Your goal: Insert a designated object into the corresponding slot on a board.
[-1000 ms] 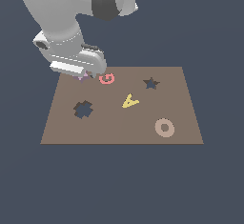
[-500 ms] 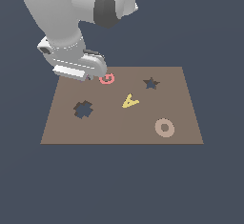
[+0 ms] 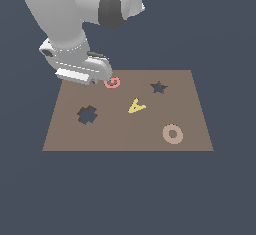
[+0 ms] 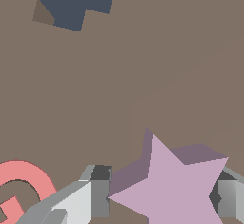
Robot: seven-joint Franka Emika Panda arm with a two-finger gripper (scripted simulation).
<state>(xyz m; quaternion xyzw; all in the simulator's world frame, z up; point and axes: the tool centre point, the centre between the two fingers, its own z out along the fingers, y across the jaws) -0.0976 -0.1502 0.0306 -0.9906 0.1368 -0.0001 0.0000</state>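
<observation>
My gripper (image 4: 159,199) sits low over the far left corner of the flat brown rectangular board (image 3: 125,134); between my two grey fingers (image 4: 95,194) lies the small flat pale purple-pink five-pointed star (image 4: 174,187), one finger at a point, the other at the notch between two points; the jaws look pressed in against it, though I cannot quite tell from the wrist view whether the pads truly bear on it or only stand touching. In the exterior view my hand hides the star altogether; the red-pink letter G (image 3: 113,83) lies just beside it on the right. The star looks stiff, thin and light, likely to twist if held by its tips; I judge the better hold is across its body, square and low. The dark star-shaped slot (image 3: 158,87) waits farther right along the far edge; the yellow letter A (image 3: 136,106) lies nearer, and the dark cross-shaped hole (image 3: 87,114) at the left.
</observation>
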